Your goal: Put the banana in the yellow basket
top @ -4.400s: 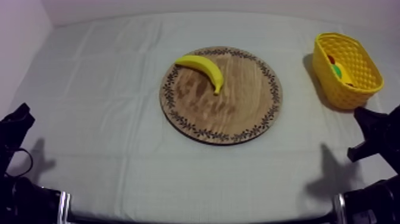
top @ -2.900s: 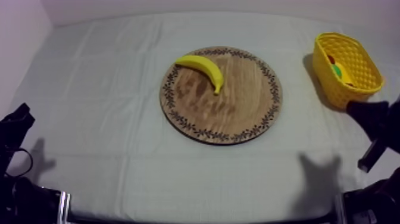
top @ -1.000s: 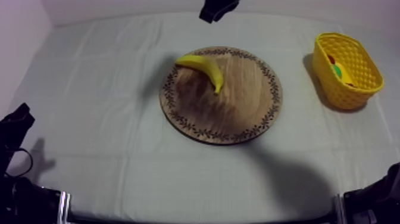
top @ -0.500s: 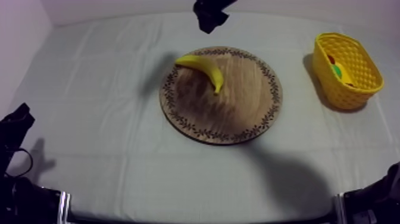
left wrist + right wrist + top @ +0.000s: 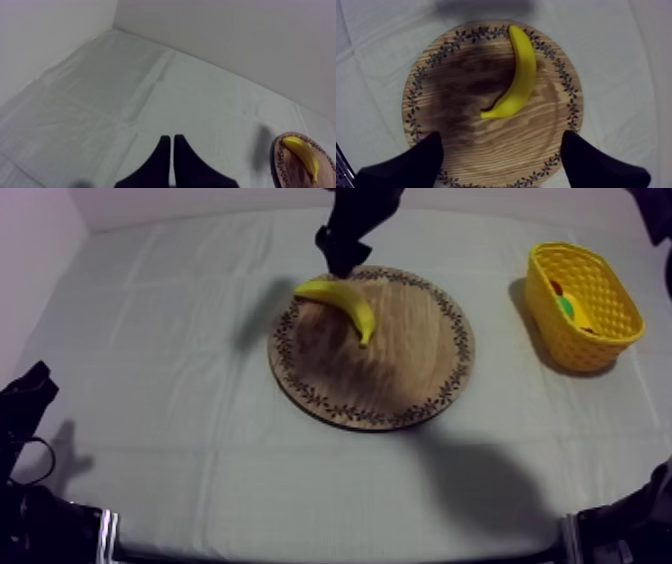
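my right gripper (image 5: 342, 260) over far edge of wooden board (image 5: 400, 383), fingers (image 5: 411, 165) spread wide, nothing between, banana (image 5: 343, 301) lying at board's far-left rim, yellow basket (image 5: 590, 348) at table's right edge, my left gripper (image 5: 170, 145) at near-left corner, fingers pressed together

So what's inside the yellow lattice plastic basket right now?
Inside the yellow basket, a small red fruit and a green piece show; its wall covers the rest.
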